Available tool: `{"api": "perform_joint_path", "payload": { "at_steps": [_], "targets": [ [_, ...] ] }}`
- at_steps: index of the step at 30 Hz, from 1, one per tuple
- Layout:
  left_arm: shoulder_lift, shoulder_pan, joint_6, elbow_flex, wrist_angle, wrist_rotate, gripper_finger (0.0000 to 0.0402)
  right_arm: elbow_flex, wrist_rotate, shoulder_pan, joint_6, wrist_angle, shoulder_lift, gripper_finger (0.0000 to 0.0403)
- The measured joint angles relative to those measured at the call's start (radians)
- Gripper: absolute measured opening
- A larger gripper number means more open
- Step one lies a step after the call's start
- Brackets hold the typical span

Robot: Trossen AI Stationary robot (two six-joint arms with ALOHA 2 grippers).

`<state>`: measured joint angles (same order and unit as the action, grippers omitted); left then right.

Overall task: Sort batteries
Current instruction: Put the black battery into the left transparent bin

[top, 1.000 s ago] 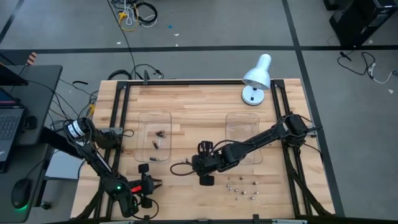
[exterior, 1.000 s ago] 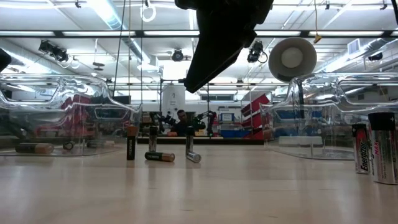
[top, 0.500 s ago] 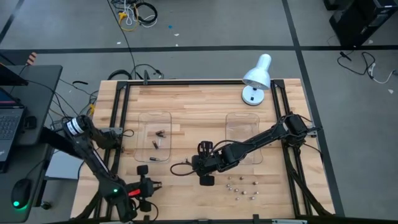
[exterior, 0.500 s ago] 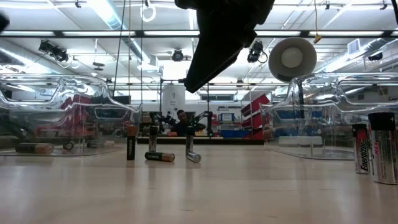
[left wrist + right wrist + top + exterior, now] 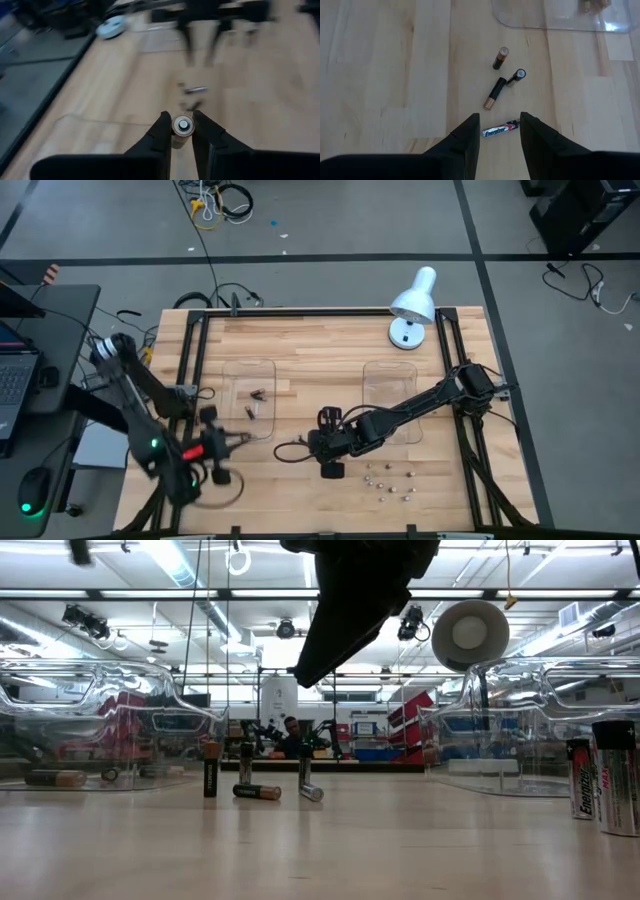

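Left gripper (image 5: 243, 438) risen to left tray's (image 5: 232, 368) edge, fingers holding battery (image 5: 182, 125), right fingers (image 5: 465, 134) part open.

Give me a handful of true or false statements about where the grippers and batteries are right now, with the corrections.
1. The left gripper is shut on a battery. True.
2. The right gripper holds a battery. False: its fingers are open and empty, above a silver Energizer battery lying on the table.
3. The left tray has batteries in it. True.
4. The lamp stands between the two trays. False: it stands at the table's far edge, beyond the right tray.
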<state>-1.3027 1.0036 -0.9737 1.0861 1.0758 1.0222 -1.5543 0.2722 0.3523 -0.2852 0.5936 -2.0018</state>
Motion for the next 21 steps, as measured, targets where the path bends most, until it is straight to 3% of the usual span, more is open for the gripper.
{"api": "perform_joint_path", "payload": {
  "at_steps": [9,21],
  "targets": [
    [0.215,-0.126,-0.032,-0.241,0.019,-0.079,0.0045,0.000,0.086,-0.011,0.039,-0.023,0.000,0.0126],
    [0.347,-0.160,-0.050,-0.501,-0.140,-0.131,0.0045,0.000,0.018,-0.082,0.111,-0.183,0.000,0.0126]
  ]
}}
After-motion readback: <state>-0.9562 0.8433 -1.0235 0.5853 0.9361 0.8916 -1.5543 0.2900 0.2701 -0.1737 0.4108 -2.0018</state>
